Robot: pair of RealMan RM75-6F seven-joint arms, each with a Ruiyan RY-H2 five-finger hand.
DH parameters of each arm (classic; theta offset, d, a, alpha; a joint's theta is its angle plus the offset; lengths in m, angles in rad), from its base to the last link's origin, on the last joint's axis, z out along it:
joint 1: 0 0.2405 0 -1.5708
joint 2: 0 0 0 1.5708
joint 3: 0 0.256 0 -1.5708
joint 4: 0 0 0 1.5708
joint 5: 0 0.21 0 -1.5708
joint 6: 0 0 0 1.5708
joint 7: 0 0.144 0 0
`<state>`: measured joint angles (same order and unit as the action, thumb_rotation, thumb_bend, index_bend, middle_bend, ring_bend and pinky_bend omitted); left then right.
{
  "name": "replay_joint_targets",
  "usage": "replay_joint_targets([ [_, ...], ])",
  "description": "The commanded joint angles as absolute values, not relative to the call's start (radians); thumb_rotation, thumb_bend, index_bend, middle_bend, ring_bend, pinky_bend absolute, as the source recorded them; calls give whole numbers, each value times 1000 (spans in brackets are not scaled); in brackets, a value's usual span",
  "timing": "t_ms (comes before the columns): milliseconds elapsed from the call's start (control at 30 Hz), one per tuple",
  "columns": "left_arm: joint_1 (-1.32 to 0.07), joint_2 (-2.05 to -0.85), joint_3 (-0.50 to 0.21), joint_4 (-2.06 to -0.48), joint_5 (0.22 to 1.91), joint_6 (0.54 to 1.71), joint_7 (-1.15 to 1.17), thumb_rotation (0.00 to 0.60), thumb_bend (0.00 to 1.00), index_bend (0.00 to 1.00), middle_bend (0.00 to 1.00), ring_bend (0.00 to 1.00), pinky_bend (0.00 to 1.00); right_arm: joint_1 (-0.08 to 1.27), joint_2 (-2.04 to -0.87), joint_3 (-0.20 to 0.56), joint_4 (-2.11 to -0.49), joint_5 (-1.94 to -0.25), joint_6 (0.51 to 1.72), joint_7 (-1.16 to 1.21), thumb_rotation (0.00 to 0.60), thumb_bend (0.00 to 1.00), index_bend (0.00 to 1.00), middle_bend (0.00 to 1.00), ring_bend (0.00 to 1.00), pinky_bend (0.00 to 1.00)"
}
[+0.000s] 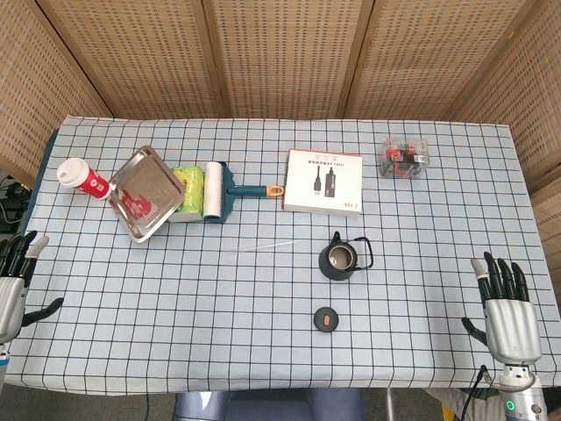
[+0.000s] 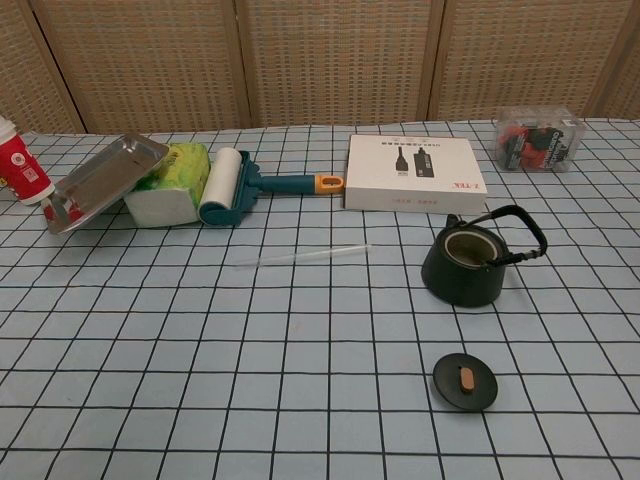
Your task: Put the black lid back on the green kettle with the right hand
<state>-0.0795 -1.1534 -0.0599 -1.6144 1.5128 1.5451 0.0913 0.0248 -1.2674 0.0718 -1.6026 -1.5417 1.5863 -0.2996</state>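
The dark green kettle (image 1: 340, 258) (image 2: 470, 262) stands uncovered near the table's middle, its handle up and its mouth showing. Its round black lid (image 1: 326, 319) (image 2: 464, 381), with a small tan knob, lies flat on the cloth just in front of the kettle. My right hand (image 1: 505, 307) hovers at the front right corner, fingers spread and holding nothing, well right of the lid. At the front left edge my left hand (image 1: 16, 274) is also spread and holds nothing. Neither hand appears in the chest view.
A white box (image 1: 323, 180) lies behind the kettle. A lint roller (image 1: 217, 190), a green tissue pack (image 1: 187, 186), a tilted steel tray (image 1: 144, 191) and a red cup (image 1: 82, 178) sit at back left. A clear container (image 1: 405, 157) is at back right. A thin clear stick (image 1: 267, 246) lies mid-table.
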Motion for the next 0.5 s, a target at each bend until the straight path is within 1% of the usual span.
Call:
replay_joint_targets([
  [33,-78,-1153,-60,-1617,1514,1549,91,600,0,0,0,0,0,25,-1267,71,-1602,-1543,1586,-299,600,226,0,0,0,0],
  [500,-75,-1153,-59,-1622,1516,1554,103,600,0,0,0,0,0,23,-1263,64,-1608,-1560,1593,-296,600,225,0,0,0,0],
])
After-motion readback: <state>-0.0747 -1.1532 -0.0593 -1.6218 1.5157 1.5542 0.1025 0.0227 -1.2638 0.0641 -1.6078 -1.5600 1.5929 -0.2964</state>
